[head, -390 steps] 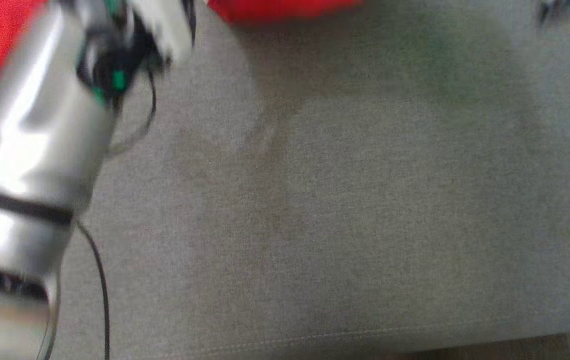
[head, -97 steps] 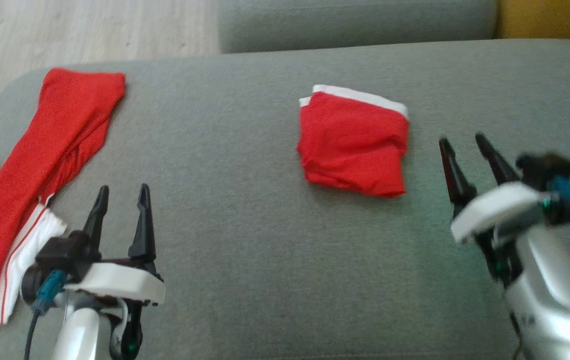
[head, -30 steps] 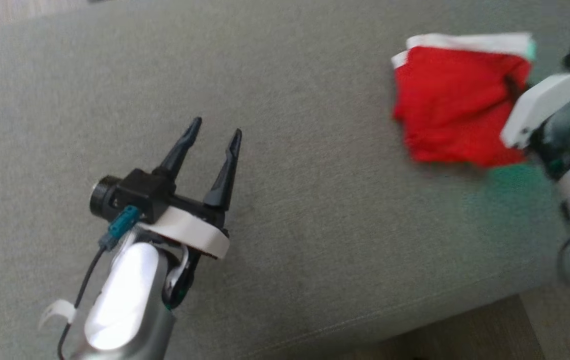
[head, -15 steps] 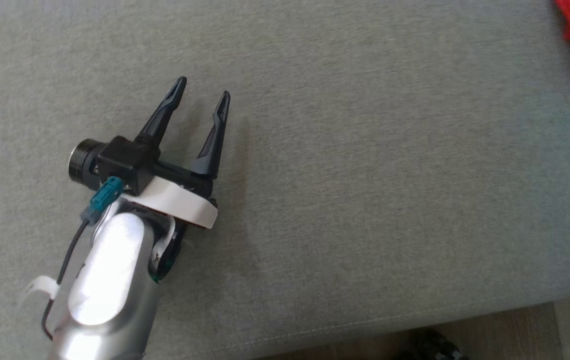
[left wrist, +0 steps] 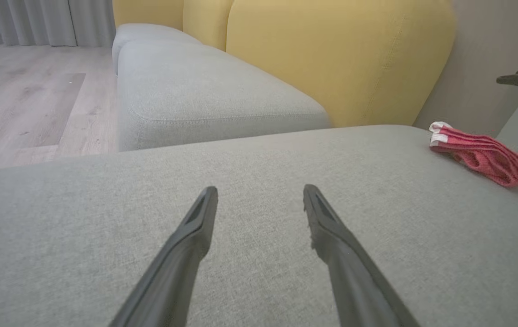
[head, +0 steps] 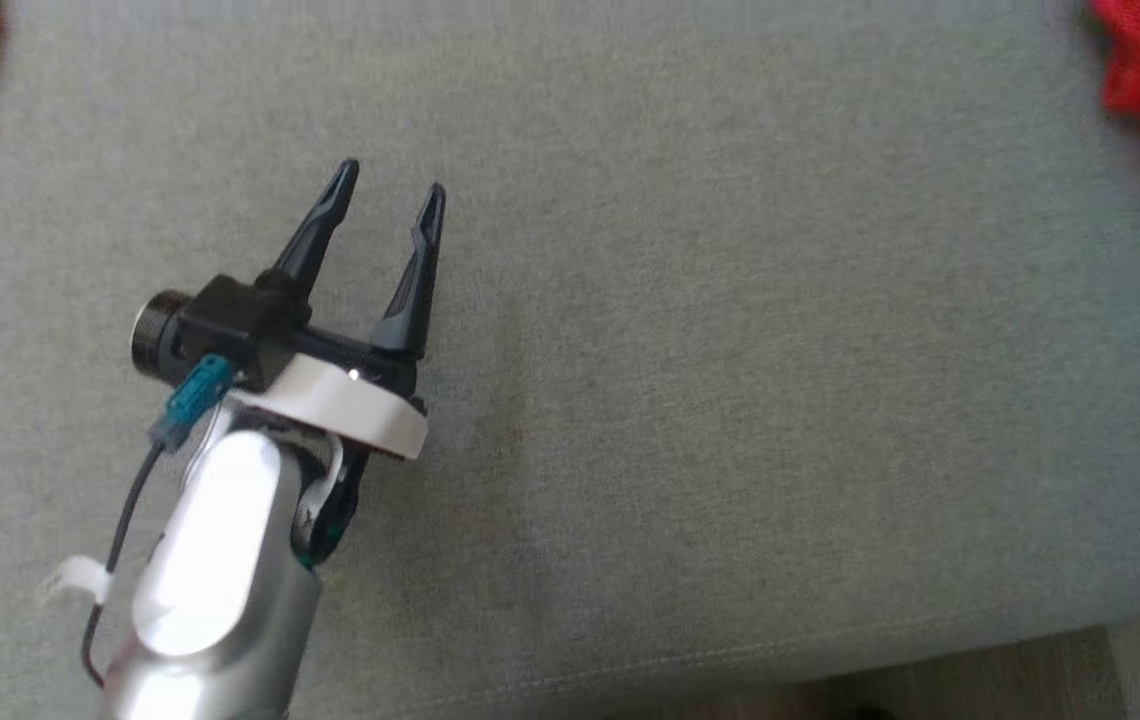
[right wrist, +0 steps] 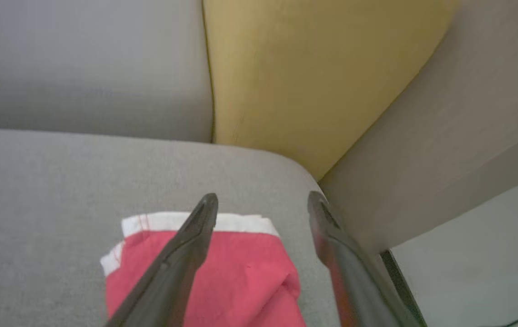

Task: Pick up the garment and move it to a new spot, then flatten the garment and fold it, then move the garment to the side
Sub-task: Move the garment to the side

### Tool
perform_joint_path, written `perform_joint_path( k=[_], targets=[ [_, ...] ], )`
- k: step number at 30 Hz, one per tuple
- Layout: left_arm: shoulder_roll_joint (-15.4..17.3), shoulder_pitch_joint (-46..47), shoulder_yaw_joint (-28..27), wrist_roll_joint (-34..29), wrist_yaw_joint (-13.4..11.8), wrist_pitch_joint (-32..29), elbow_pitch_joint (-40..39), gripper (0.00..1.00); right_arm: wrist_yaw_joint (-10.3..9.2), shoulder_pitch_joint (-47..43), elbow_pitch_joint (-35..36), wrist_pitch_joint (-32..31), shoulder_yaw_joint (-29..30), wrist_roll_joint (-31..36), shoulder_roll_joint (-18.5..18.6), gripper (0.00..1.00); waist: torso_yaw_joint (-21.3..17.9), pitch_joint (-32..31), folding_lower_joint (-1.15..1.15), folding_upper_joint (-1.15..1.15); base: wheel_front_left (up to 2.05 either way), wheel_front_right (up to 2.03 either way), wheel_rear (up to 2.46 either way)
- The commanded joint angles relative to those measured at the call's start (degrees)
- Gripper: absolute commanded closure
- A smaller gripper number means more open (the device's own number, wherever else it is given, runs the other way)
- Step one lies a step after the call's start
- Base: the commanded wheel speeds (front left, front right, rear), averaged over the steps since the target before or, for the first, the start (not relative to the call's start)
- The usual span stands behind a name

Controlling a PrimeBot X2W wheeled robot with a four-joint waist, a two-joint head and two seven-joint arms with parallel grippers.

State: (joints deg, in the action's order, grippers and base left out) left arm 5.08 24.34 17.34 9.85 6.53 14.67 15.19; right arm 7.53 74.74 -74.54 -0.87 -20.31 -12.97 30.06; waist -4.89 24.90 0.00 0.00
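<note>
1. Folded garment point(right wrist: 241, 272) lying at the right end of the sofa seat point(head: 730, 350), near the yellow backrest point(right wrist: 309, 68).
2. Right fingers point(right wrist: 172, 263) spread apart over it, holding nothing; left fingers point(head: 408, 290) spread too, well apart from it.
3. Seemingly all steps done; only pulling back left.

Red garment point(right wrist: 241, 281) with white band, grey cushion point(head: 730, 400), yellow backrest point(left wrist: 331, 59), dark fingers point(left wrist: 181, 263)
</note>
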Motion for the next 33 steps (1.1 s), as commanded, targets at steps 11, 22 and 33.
perform_joint_path(
  k=[11,22,33],
  targets=[
    [1.6,-8.2,-8.6,1.2,-2.6,0.3,-3.8,0.00,-0.04,-9.9,7.0,14.1,1.9,-2.1,-8.9,0.00,0.7,-17.9,0.00,0.00,0.00,0.00,0.00],
    [2.6,-14.1,-13.5,2.4,-5.6,0.3,-2.7,0.00,-0.04,-32.1,25.5,15.8,2.2,-7.2,-12.4,0.00,2.2,-24.7,0.00,0.00,0.00,0.00,0.00],
    [0.8,-18.4,-15.1,1.7,-5.7,0.3,-2.4,0.00,-0.04,-58.6,49.2,15.9,12.9,-2.2,-17.2,0.00,5.2,-26.3,0.00,0.00,0.00,0.00,0.00]
  ],
)
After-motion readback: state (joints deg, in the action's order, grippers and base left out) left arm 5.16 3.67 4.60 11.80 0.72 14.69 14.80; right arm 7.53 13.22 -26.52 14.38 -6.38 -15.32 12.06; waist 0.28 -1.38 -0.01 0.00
